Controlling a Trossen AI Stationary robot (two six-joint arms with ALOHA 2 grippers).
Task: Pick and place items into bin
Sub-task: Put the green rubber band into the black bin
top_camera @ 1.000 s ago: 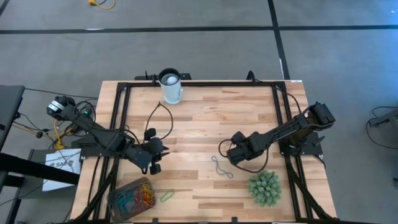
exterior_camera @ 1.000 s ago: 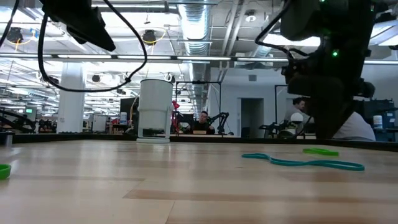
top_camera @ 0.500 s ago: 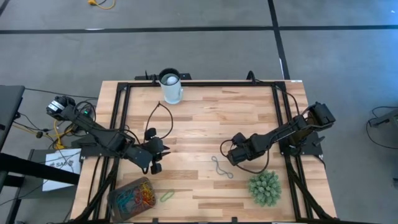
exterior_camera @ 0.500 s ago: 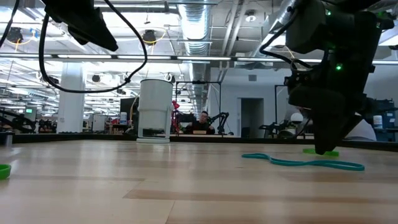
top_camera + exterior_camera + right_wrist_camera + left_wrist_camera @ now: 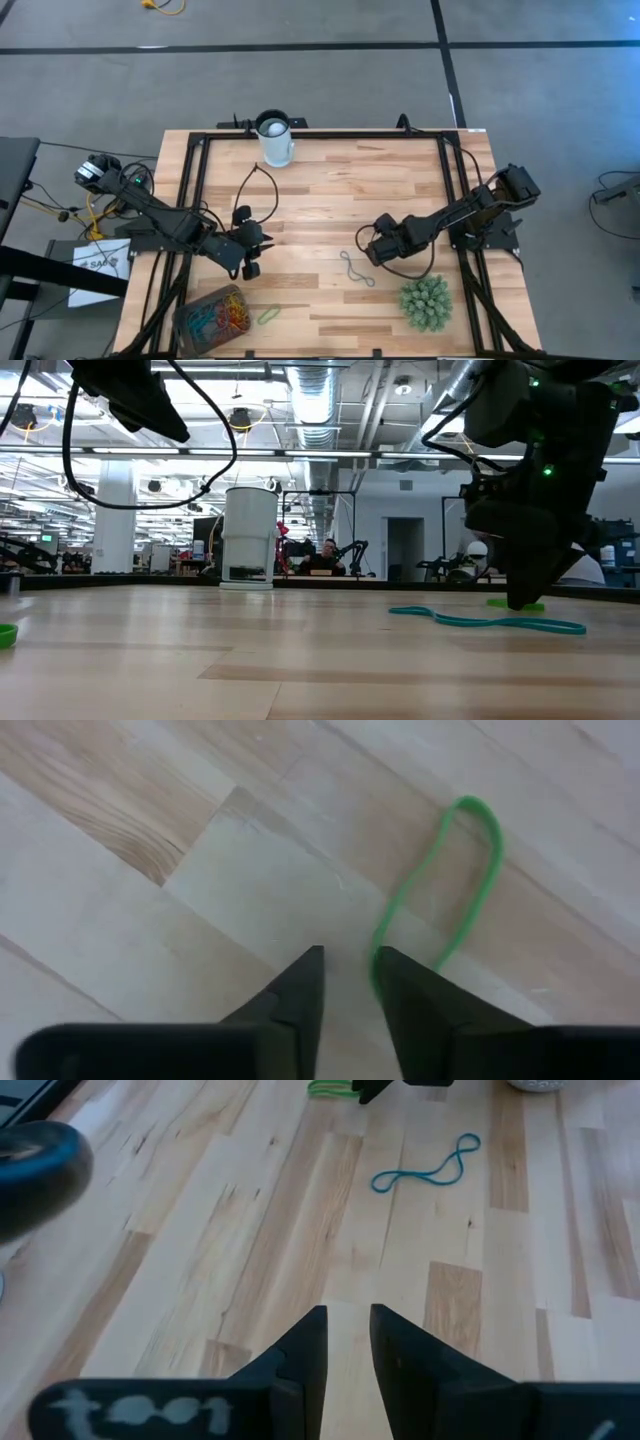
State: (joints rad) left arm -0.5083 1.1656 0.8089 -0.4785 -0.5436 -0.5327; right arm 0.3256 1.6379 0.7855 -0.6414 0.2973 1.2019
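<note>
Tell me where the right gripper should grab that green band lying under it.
Judging by the right wrist view, the green band lies flat as a narrow loop beside the right gripper. Probably best to come straight down and pinch across its two close strands at mid-length, where they run nearly side by side; the rounded end offers only a single strand.

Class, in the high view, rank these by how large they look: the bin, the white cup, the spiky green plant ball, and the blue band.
1. bin
2. plant ball, close to the bin, so that order is unsure
3. white cup
4. blue band, thin and clearly smallest
</note>
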